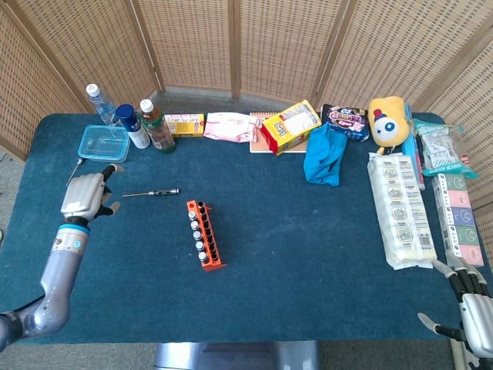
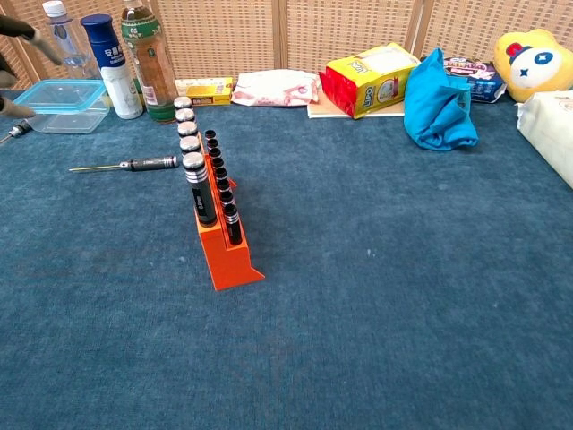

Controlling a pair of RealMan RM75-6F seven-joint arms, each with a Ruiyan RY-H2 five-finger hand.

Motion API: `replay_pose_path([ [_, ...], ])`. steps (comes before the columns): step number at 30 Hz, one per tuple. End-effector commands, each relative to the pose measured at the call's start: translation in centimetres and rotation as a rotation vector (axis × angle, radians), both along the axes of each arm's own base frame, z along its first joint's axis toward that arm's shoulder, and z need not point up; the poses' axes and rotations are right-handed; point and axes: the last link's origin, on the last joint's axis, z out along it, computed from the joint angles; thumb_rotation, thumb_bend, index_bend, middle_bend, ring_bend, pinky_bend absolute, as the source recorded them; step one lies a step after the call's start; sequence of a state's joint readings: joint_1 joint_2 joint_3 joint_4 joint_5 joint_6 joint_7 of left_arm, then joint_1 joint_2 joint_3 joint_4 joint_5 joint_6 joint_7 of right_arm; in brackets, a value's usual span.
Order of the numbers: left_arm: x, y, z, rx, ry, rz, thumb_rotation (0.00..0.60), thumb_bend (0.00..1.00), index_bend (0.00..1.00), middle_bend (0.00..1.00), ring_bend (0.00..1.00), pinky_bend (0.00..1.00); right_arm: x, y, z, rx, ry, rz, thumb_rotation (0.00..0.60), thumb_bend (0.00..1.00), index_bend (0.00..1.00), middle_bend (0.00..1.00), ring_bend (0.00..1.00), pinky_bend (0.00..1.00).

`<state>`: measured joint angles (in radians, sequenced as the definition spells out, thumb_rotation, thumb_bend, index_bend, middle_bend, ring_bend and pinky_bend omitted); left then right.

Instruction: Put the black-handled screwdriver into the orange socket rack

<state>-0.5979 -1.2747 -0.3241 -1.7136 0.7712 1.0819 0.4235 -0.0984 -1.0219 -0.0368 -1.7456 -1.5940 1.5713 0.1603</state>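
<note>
The slim black-handled screwdriver with its thin metal shaft is seen lying flat on the blue felt tabletop, in the left half towards the far edge, its shaft pointed at the left edge. The orange plastic socket rack, filled with dark-handled screwdrivers, is stood near it, towards the near edge, and is not touched by it. The robot's left hand is held just beside the shaft tip, above the tabletop; its fingers are spread apart and nothing is held in them. The right hand is seen at the near right corner, with fingers apart and nothing gripped. A clear plastic lidded box is placed near the far left corner.
</note>
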Motion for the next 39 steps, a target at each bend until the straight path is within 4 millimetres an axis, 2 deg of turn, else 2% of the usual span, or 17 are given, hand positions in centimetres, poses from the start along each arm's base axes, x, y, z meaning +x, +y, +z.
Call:
replay_pose_path([
  [1,0.6,0.6,-0.9,-0.009,-0.011,0.007,0.6,0.3,0.28,1.0,1.0,1.0,0.0,0.0,0.0,-0.001,0.0,0.001,0.6,0.0,0.17,0.06,0.0,0.0],
  [5,0.8,1.4,-2.3,-0.016,0.009,0.027,0.6,0.3,0.28,1.0,1.0,1.0,0.0,0.1,0.1,-0.002,-0.002,0.001,0.6,0.0,0.16,0.06,0.0,0.0],
  [8,1.0,2.2,-4.3,-0.028,0.024,0.063,0.6,0.3,0.28,1.0,1.0,1.0,-0.1,0.0,0.1,-0.001,-0.004,-0.002,0.6,0.0,0.16,0.06,0.0,0.0],
  [18,2.2,4.1,-7.6,-0.029,0.039,0.128,0.6,0.3,0.33,1.0,1.0,1.0,0.1,0.1,-0.1,0.019,-0.007,0.004,0.6,0.0,0.17,0.06,0.0,0.0],
  [35,3.8,5.1,-9.8,-0.07,0.101,0.159,0.6,0.29,0.34,1.0,1.0,1.0,-0.1,0.0,0.0,0.017,-0.009,-0.004,0.6,0.0,0.16,0.06,0.0,0.0],
  [39,3.6,5.1,-10.3,-0.105,0.114,0.165,0.6,0.23,0.28,1.0,1.0,1.0,-0.1,0.0,0.1,0.016,-0.008,-0.006,0.6,0.0,0.16,0.06,0.0,0.0],
])
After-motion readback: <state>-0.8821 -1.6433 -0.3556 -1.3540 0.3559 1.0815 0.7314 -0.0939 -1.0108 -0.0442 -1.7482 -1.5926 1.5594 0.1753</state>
